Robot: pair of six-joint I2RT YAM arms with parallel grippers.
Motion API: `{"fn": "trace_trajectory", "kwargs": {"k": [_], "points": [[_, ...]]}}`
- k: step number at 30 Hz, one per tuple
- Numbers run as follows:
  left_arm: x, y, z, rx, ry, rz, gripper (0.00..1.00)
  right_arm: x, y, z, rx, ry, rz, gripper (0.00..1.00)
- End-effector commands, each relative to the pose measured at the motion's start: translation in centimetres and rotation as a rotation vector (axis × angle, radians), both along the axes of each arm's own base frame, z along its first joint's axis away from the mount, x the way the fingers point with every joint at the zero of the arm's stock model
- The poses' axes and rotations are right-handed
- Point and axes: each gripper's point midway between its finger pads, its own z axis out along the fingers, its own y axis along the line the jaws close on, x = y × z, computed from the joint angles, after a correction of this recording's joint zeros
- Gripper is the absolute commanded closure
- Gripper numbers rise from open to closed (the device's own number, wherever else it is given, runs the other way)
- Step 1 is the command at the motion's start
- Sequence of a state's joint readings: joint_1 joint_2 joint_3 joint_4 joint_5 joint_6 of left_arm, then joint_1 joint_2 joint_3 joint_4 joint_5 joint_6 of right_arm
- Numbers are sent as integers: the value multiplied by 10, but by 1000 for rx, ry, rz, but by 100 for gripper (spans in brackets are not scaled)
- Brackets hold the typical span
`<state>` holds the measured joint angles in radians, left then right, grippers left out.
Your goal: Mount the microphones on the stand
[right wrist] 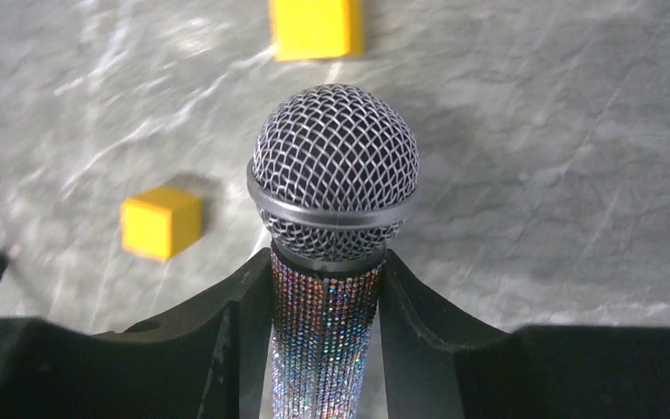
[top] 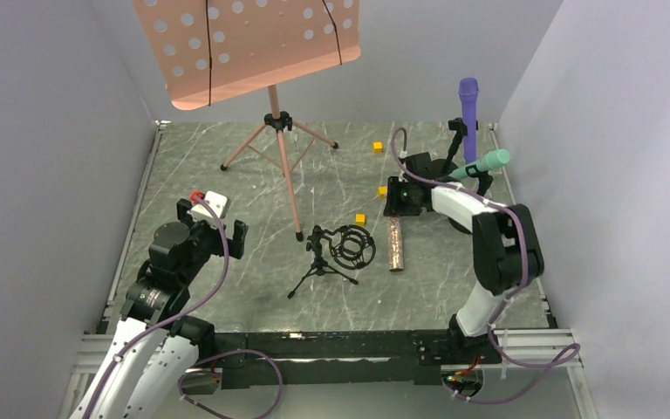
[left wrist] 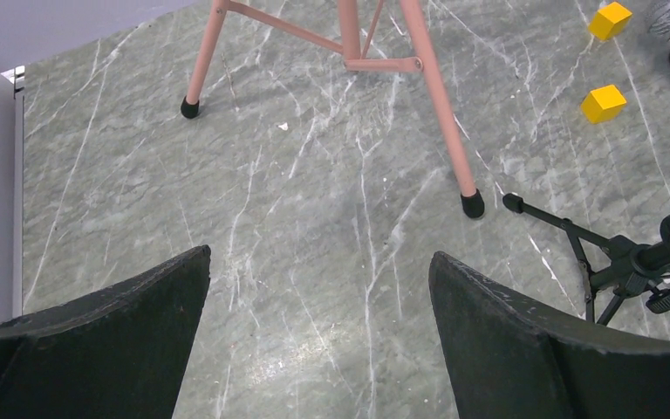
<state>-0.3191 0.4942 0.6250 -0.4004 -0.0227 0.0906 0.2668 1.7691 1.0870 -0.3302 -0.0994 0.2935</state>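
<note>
The glittery silver-pink microphone point(right wrist: 335, 166) is pinched between the fingers of the right gripper point(right wrist: 324, 278), just under its silver mesh head, which juts beyond the fingertips. The rhinestone handle runs back toward the palm. Gripped so near one end, the handle could sag or twist when raised, and the beaded skin could slip. The left gripper point(left wrist: 318, 349) is spread wide, with nothing between its fingers.

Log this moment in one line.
left hand open, empty | right hand gripping glitter mic below head | mic being lifted off table
</note>
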Motion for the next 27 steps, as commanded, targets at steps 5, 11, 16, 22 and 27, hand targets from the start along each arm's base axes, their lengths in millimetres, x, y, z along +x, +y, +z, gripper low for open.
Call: {"fn": "trace_trajectory", "kwargs": {"k": [5,11,16,22,27], "points": [[0,-4,16,-25,-67,-25,1,1,26,125,198,-368,265,90],[-10,-30,29,-101,-115,-173,1,-17,33,207,274,-605,428,92],[-27,-74,68,-377,-96,-358,1,-49,49,278,311,-798,650,93],[-49,-126,165,-724,-126,-687,1,-98,74,347,456,-906,949,93],[-45,-185,200,-718,-89,-823,1,-124,82,371,599,-915,1003,92]]}}
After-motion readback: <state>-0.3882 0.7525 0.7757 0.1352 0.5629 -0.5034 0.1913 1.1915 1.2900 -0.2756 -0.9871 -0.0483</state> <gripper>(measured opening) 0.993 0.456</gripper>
